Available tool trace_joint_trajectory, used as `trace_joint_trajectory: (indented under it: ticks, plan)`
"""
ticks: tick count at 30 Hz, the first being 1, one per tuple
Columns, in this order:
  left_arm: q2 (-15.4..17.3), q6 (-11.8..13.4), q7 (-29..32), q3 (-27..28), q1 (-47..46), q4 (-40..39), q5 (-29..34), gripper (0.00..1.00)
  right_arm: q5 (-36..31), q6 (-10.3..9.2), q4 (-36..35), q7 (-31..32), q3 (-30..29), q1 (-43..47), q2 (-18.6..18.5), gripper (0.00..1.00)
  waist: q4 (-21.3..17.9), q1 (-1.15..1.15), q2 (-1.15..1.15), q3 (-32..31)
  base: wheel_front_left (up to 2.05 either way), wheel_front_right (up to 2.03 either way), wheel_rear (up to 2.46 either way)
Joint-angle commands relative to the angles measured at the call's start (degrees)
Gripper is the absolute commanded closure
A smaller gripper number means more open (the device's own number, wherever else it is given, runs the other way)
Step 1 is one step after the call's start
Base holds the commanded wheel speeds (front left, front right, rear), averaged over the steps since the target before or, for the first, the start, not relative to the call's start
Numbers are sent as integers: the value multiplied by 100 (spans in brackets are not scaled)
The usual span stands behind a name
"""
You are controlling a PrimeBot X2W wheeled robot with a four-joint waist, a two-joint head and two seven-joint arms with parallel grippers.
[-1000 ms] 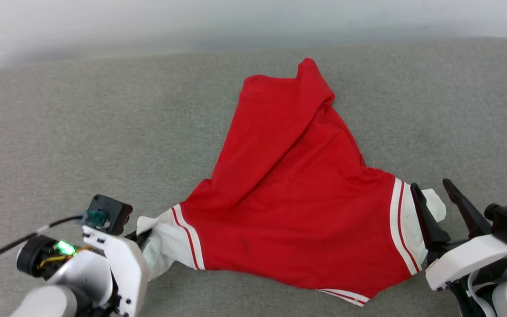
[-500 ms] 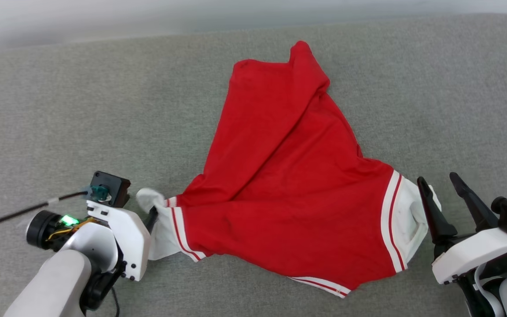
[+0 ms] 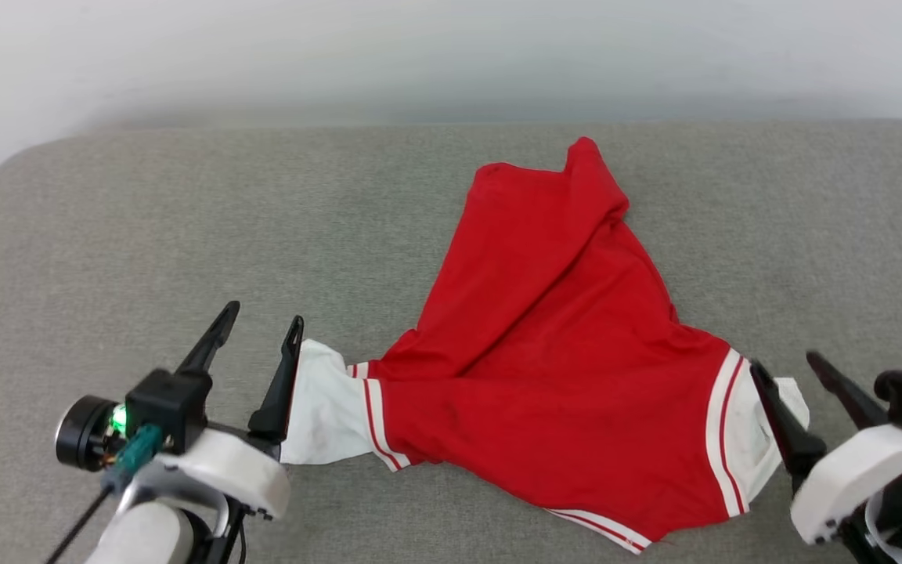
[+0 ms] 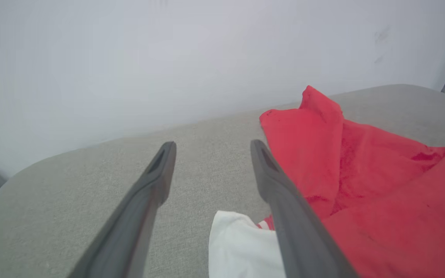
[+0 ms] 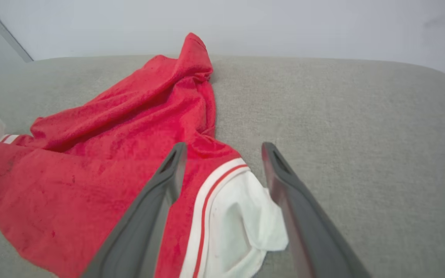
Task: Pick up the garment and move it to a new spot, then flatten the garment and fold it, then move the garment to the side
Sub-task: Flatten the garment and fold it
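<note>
The garment [image 3: 553, 345] is a red jersey with white, red-striped sleeves, lying crumpled on the grey cushion [image 3: 185, 227], its body bunched into a ridge toward the back. My left gripper [image 3: 260, 317] stands open at the lower left, its right finger above the edge of the white left sleeve [image 3: 326, 403], nothing between the jaws. In the left wrist view my left gripper [image 4: 211, 148] is spread over bare cushion, with the garment [image 4: 361, 170] to the right. My right gripper [image 3: 784, 362] is open beside the white right sleeve [image 3: 756, 439]. In the right wrist view my right gripper [image 5: 222, 148] straddles that sleeve [image 5: 238, 220].
A pale wall [image 3: 420, 55] runs behind the cushion's rounded back edge. The cushion's left corner [image 3: 5, 168] curves off near a dark strip. Bare cushion lies left of and behind the jersey.
My left gripper has let go of the white left sleeve and opened, and its fingers now point up beside the sleeve. The head camera has shifted. The right gripper stays open.
</note>
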Motion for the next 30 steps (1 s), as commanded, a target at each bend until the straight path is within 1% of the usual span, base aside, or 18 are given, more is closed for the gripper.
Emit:
trace_joint_trajectory:
  ticks: [1,4,6,8,11,13,15,18,19,28,29,30]
  plan:
    - [-30,118,-192,58,146,-210,95,0,7,-2,-110,375,47,184,-184,0,85,0,0,-57,0,0,0]
    - [-69,291,-360,98,403,-588,227,0,150,-3,-359,1111,-53,348,-356,0,158,0,0,-34,0,0,0]
    - [-78,371,-405,98,523,-781,303,0,131,-3,-556,1650,-110,450,-491,0,217,0,0,0,0,0,0]
    - [-73,401,-417,69,586,-890,368,0,172,-3,-667,2221,-276,540,-491,0,286,0,0,51,0,0,0]
    - [-86,410,-420,18,601,-953,415,0,59,-3,-764,3103,-408,608,-509,0,394,0,0,133,0,0,0]
    - [-102,399,-424,-11,542,-961,431,0,112,-3,-780,3487,-466,524,-356,0,463,0,0,199,0,0,0]
    - [-133,390,-428,-34,484,-957,427,0,38,-3,-755,3710,-426,432,-357,0,538,0,0,265,0,0,0]
    - [-147,373,-429,-61,434,-934,451,0,-41,-3,-659,3816,-377,347,-348,0,605,0,0,336,0,0,0]
    - [-148,369,-432,-65,414,-922,461,0,-58,-3,-571,3865,-367,308,-297,0,631,0,0,367,0,0,0]
    - [-160,331,-450,-105,270,-811,462,0,-333,-7,384,4080,-101,226,-319,0,840,0,0,566,0,0,0]
    - [-157,319,-450,-112,271,-788,450,0,-328,-7,474,4051,-85,217,-325,14,846,0,0,571,0,0,0]
    - [-151,304,-447,-129,273,-762,441,0,-338,-8,559,4004,-94,198,-349,93,848,0,0,568,0,0,0]
